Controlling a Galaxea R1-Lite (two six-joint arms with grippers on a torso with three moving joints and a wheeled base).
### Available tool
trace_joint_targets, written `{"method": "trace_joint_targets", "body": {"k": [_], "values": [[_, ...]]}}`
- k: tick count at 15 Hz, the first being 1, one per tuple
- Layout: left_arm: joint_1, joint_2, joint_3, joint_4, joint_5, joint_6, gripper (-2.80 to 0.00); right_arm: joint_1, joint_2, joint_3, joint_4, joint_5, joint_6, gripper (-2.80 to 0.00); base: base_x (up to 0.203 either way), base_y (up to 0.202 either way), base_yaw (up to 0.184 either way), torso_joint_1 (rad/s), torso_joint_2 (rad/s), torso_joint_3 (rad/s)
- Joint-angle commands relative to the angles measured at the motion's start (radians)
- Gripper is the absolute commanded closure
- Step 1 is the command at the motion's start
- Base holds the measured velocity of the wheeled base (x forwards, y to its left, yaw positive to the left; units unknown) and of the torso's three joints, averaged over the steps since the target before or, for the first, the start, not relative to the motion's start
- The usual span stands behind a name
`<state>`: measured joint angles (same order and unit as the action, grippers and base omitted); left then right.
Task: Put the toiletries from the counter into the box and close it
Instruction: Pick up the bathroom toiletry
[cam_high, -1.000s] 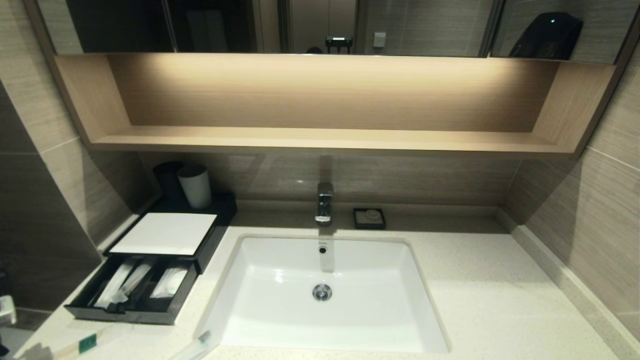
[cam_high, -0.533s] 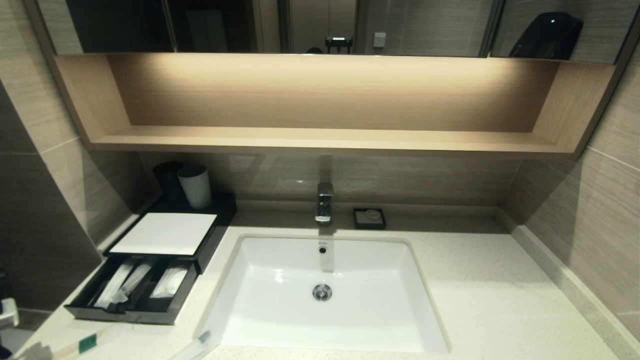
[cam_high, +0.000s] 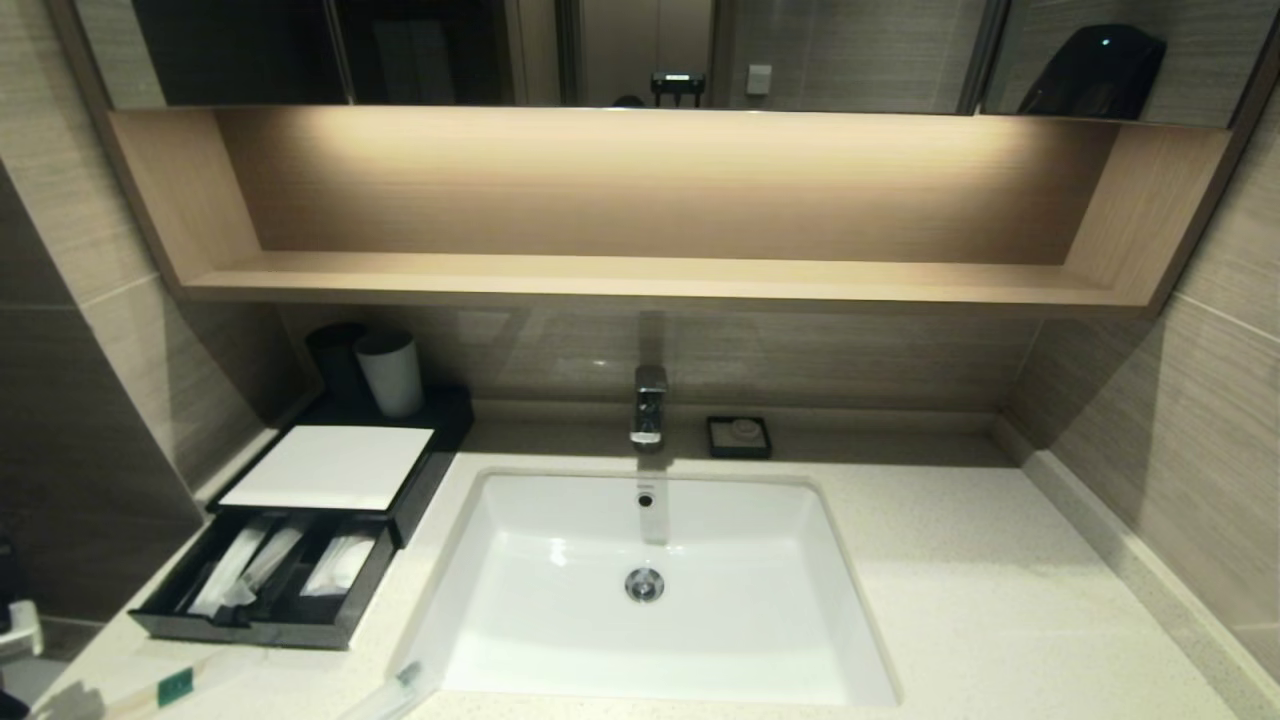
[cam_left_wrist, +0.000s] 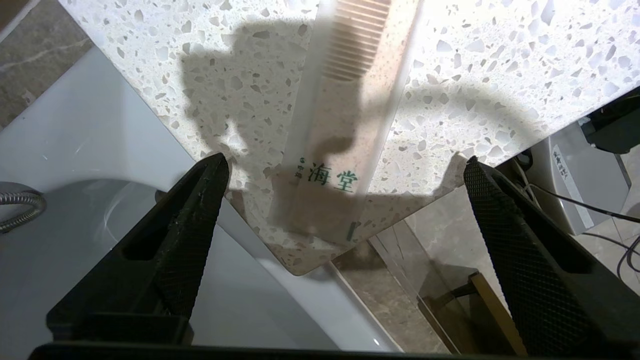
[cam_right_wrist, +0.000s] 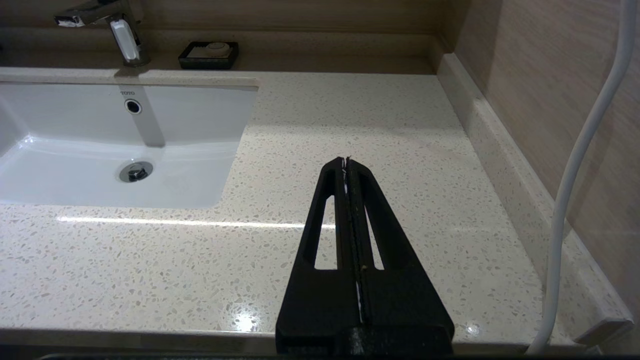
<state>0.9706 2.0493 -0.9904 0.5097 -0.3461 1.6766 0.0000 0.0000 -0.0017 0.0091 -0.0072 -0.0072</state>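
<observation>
Since the earlier head view, only the pale part of the left arm at the counter's near-left corner sits slightly lower; box, packets and sink are unchanged.

Left gripper (cam_left_wrist: 345, 167): fingers (cam_left_wrist: 187, 220) spread wide apart, holding nothing; it hangs above the near-left corner of the counter (cam_left_wrist: 475, 65), straddling a comb packet (cam_left_wrist: 345, 115); the packet is a clear sleeve with green characters, lying flat on the stone with one end close to the corner's edge; contact between fingers and packet is not shown.

Right gripper (cam_right_wrist: 347, 165): fingers pressed together, empty; it is parked over the counter's near edge, right of the sink (cam_right_wrist: 100, 145).

Box (cam_high: 330, 470): at the counter's (cam_high: 950, 560) left edge, white top panel flat; drawer (cam_high: 270, 575) pulled out toward the near edge; whitish packets (cam_high: 245, 565) lie in its compartments.

Still on the counter: a green-labelled packet (cam_high: 175, 686) at the near-left corner; a toothbrush packet (cam_high: 395, 690) at the near edge, just beside the sink's near-left corner.

Grey cup (cam_high: 390, 372): upright behind the box; soap dish (cam_high: 738, 437) at the back edge, right of the tap (cam_high: 649, 405).
</observation>
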Motion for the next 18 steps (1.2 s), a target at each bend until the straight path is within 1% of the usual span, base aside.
{"method": "trace_joint_targets", "body": {"k": [1,3,4,5,6,7,8,10,11,13,17,18], "values": [[0.0,0.005,0.001,0.003,-0.009,0.008,-2.8,0.0,0.0,0.0,0.0,0.0,0.0,0.0,0.0,0.0,0.0,0.0,0.0,0.0],[0.0,0.006,0.001,0.003,-0.019,0.006,-2.8,0.0,0.0,0.0,0.0,0.0,0.0,0.0,0.0,0.0,0.0,0.0,0.0,0.0],[0.0,0.006,0.001,0.003,0.035,0.006,-2.8,0.0,0.0,0.0,0.0,0.0,0.0,0.0,0.0,0.0,0.0,0.0,0.0,0.0],[0.0,0.006,0.001,0.003,0.172,0.006,-2.8,0.0,0.0,0.0,0.0,0.0,0.0,0.0,0.0,0.0,0.0,0.0,0.0,0.0],[0.0,0.007,0.001,0.003,0.291,0.006,-2.8,0.0,0.0,0.0,0.0,0.0,0.0,0.0,0.0,0.0,0.0,0.0,0.0,0.0],[0.0,0.008,0.001,0.003,0.325,0.006,-2.8,0.0,0.0,0.0,0.0,0.0,0.0,0.0,0.0,0.0,0.0,0.0,0.0,0.0],[0.0,0.008,0.001,0.003,0.279,0.006,-2.8,0.0,0.0,0.0,0.0,0.0,0.0,0.0,0.0,0.0,0.0,0.0,0.0,0.0],[0.0,0.01,0.0,0.002,0.022,0.005,-2.8,0.0,0.0,0.0,0.0,0.0,0.0,0.0,0.0,0.0,0.0,0.0,0.0,0.0],[0.0,0.01,0.0,0.001,-0.025,0.003,-2.8,0.0,0.0,0.0,0.0,0.0,0.0,0.0,0.0,0.0,0.0,0.0,0.0,0.0],[0.0,0.007,-0.002,0.001,-0.051,0.0,-2.8,0.0,0.0,0.0,0.0,0.0,-0.001,0.0,0.0,0.0,0.0,0.0,0.0,0.0],[0.0,-0.005,-0.006,-0.002,-0.062,-0.003,-2.8,0.0,0.0,0.0,0.0,0.0,-0.002,0.0,0.0,0.0,0.0,0.0,0.0,0.0],[0.0,-0.011,-0.005,-0.002,-0.075,-0.003,-2.8,0.0,0.0,0.0,0.0,0.0,0.0,0.0,0.0,0.0,0.0,0.0,0.0,0.0]]}}
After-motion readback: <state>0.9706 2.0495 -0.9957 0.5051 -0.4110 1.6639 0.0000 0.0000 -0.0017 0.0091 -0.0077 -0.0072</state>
